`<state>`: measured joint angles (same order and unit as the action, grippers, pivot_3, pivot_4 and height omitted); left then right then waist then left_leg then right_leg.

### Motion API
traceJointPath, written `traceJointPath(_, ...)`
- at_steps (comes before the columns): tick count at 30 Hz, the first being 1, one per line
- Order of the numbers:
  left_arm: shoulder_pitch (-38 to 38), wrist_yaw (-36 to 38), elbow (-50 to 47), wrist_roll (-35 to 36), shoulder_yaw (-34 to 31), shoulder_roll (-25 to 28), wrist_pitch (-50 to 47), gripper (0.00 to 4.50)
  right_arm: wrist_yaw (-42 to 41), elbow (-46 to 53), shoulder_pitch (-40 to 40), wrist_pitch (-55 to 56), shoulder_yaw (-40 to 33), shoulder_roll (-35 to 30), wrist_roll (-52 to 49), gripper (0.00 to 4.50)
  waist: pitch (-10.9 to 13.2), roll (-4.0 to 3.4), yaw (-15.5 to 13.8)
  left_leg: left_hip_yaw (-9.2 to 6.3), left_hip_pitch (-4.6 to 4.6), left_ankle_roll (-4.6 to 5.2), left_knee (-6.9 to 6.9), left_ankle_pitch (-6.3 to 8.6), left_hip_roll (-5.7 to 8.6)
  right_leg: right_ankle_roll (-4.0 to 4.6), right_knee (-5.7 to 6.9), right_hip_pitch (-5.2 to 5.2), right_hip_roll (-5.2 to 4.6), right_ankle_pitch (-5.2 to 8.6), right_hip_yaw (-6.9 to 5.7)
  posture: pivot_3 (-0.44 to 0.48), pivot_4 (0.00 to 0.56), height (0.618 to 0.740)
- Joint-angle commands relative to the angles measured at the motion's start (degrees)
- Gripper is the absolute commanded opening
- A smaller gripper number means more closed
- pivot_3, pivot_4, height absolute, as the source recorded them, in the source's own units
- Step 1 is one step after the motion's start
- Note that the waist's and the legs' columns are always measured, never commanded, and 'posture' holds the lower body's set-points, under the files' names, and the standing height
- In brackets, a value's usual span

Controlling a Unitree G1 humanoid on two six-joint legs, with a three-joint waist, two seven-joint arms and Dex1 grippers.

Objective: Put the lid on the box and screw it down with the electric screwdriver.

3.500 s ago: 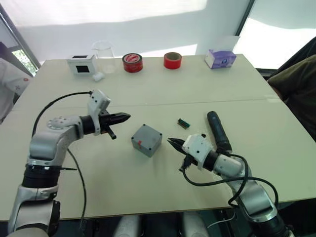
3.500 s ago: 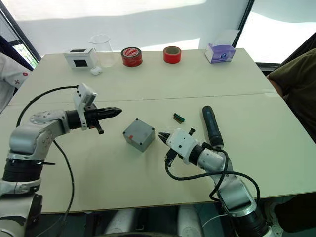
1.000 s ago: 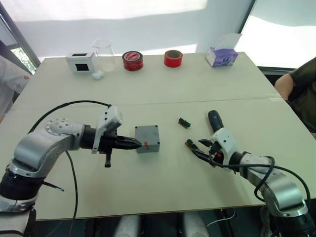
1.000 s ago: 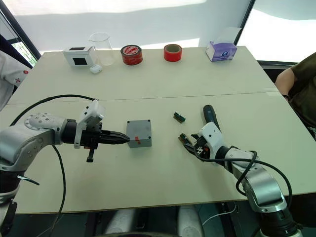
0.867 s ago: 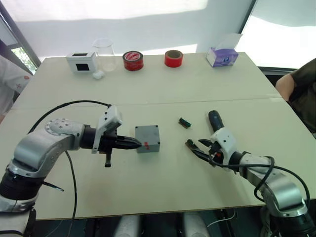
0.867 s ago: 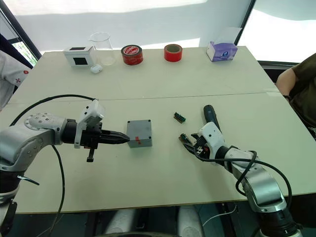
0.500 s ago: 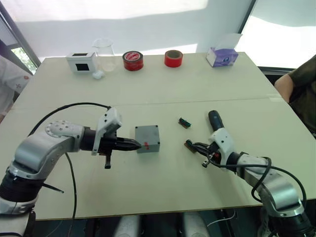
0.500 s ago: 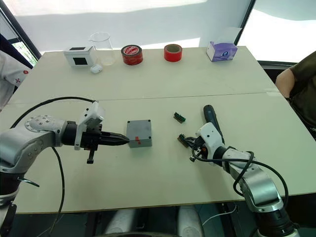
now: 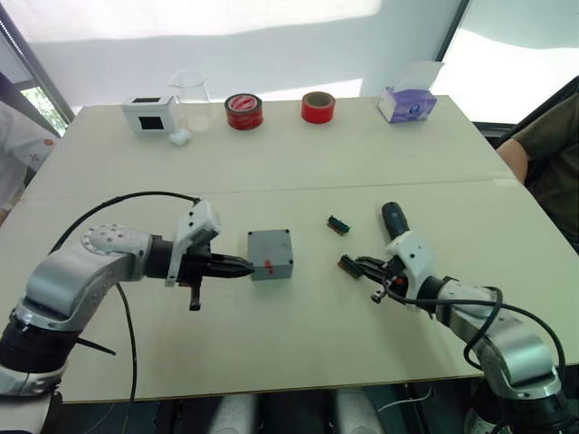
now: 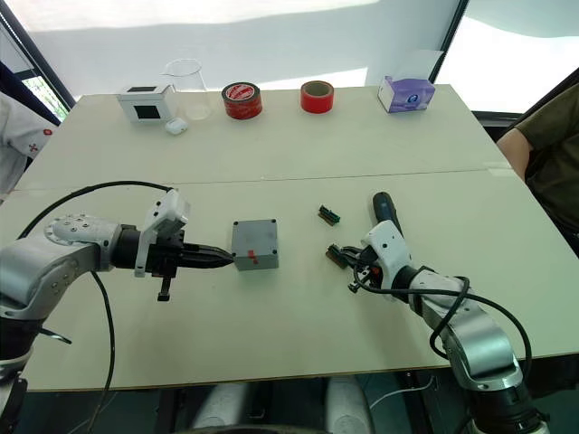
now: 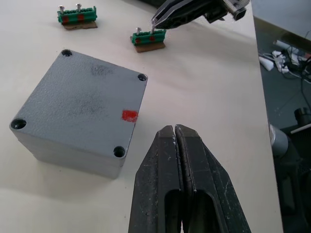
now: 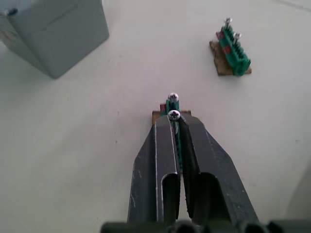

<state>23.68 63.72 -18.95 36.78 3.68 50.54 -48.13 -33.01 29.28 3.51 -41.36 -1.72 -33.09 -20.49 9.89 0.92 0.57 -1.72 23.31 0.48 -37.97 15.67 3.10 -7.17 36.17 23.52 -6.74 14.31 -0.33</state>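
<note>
Nearest the robot, the left gripper (image 9: 242,266) lies low over the table (image 9: 298,334) with its two black fingers pressed together, tips just beside the box (image 9: 270,254) on its left side — whether they touch it cannot be told. That grey box sits mid-table with the lid (image 11: 80,99) already on it, a hole at each corner and a small red mark near one edge. To the right, the right gripper (image 12: 174,121) is closed at one of the two screws standing in a small green terminal block (image 12: 172,108), resting on the table. Just behind that arm lies the electric screwdriver (image 9: 392,219), black, flat on the table; a second green terminal block (image 9: 338,224) sits near it, between it and the box. Farther back — along the far edge — stand a white box with a black window (image 9: 147,114), a clear beaker (image 9: 188,98), two red tape rolls (image 9: 243,112) and a purple tissue box (image 9: 404,104).
</note>
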Motion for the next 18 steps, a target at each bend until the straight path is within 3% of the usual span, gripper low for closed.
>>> traceJointPath(1,0.18,0.12,0.26,0.04,-1.78,0.3,1.1,0.0,0.16,3.75,0.83,-1.03,-2.05,-0.48,-1.94,0.09,0.0,0.0,-0.01,0.0,0.0,0.0,0.0,0.0,0.0,0.0,0.0,0.0,0.0,0.0,0.0,0.0,0.15,0.74)
traceJointPath(7,-1.04,-3.16,4.63,-0.26,-6.75,0.46,1.35,0.0,0.74,6.43,12.56,-5.24,2.01,2.65,-5.63,0.09,0.02,-0.05,0.53,0.03,-0.01,0.0,0.0,0.0,-0.03,-0.01,0.05,0.09,0.03,-0.01,0.03,0.0,0.15,0.74)
traceJointPath(18,-4.16,-9.12,0.87,0.68,-10.3,-2.04,0.18,0.0,-0.63,-7.5,22.9,1.32,13.0,9.08,-0.4,0.09,0.02,-0.04,-0.03,-0.01,0.06,0.02,-0.1,0.01,0.08,0.01,0.01,0.03,-0.06,-0.02,0.03,0.0,0.15,0.74)
